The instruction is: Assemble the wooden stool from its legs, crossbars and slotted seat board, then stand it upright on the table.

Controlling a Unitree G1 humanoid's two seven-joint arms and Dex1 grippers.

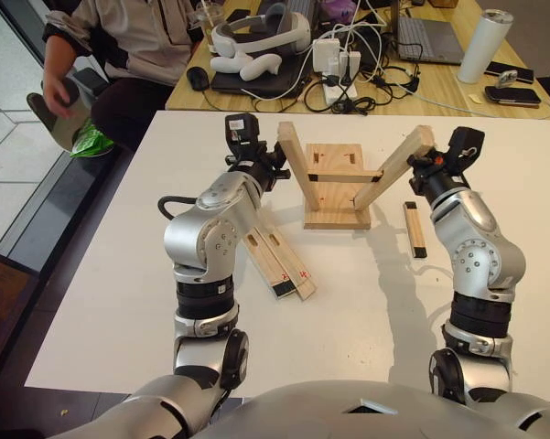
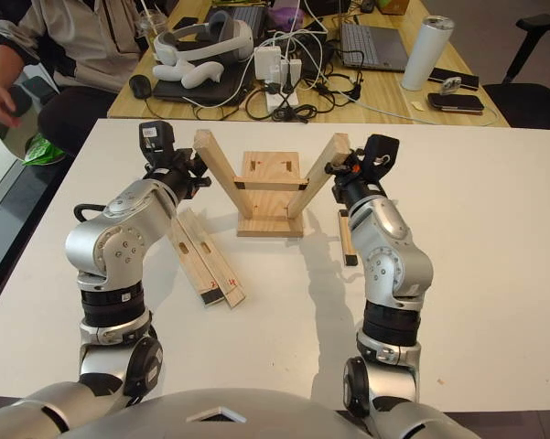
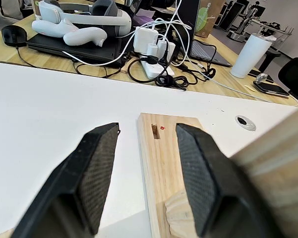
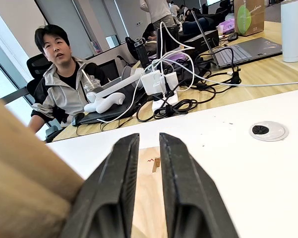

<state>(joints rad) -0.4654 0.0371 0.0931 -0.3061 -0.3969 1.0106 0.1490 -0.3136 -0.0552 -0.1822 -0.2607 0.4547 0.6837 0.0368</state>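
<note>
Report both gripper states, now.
Left gripper: open.
Right gripper: nearly shut, nothing between its fingers.

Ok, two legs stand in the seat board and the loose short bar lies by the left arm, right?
No: the loose short bar lies by the right arm, as the left eye view shows. The two legs do stand in the seat board.

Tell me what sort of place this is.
Probably a shared office or robotics lab. The wooden desk behind holds a laptop, a VR headset and a power strip tangled with chargers and cables.
</note>
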